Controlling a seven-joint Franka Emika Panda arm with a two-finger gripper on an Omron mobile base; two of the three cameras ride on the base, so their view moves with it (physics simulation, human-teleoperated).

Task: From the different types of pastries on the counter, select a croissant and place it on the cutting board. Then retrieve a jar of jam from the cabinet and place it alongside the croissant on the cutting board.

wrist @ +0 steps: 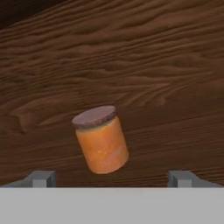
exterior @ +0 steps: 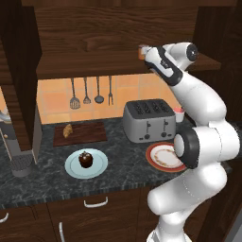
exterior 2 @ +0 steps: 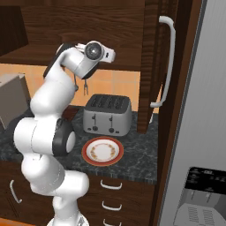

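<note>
The orange jar of jam [wrist: 101, 140], with its brownish lid, stands on the wood-grain shelf of the cabinet [wrist: 144, 65], tilted in the hand view. My gripper [wrist: 112, 179] is open, its fingertips [wrist: 41, 178] spread wide on either side, and the jar sits just ahead of them, untouched. In the left base view the jar [exterior: 142, 51] stands on the shelf board [exterior: 90, 66] right at my gripper [exterior: 147, 53]. Below, the croissant [exterior: 67, 130] lies on the left part of the cutting board [exterior: 87, 133].
A dark round pastry [exterior: 85, 159] sits on a light-blue plate [exterior: 98, 166] in front of the board. A silver toaster [exterior: 149, 120], a red-rimmed plate [exterior: 163, 158] and a white-and-red cup [exterior: 179, 113] stand to the right. An open cabinet door [exterior 2: 161, 62] hangs beside the fridge.
</note>
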